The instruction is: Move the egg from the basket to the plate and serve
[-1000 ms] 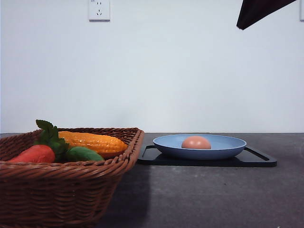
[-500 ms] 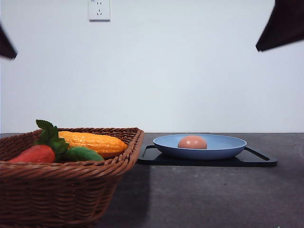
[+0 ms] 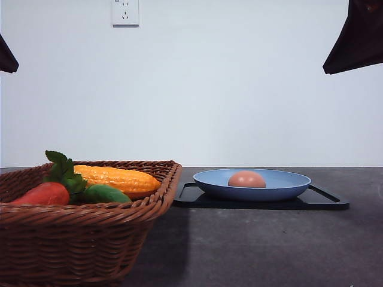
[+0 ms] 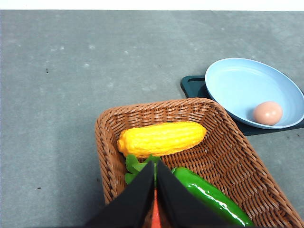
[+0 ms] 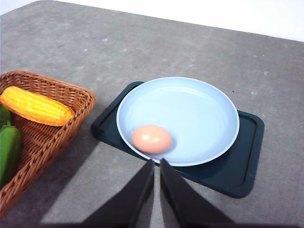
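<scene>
The egg [image 5: 152, 138] lies in the blue plate [image 5: 199, 114] on a black tray [image 5: 247, 161], out of the basket [image 4: 228, 156]; serving remains. Both hands, left hand [image 4: 155, 190] and right hand [image 5: 156, 190], are pressed together, empty.

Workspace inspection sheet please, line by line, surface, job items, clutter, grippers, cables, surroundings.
Surface: dark grey table, lightly speckled.
Job's things: egg lies in the blue plate, near its rim; plate sits on a black tray; wicker basket beside the tray.
Clutter: corn, green pepper and a red vegetable in the basket.
Grippers: left gripper and right gripper shut, empty, raised.
Cables: nothing seen.
Surroundings: white wall, wall socket.
</scene>
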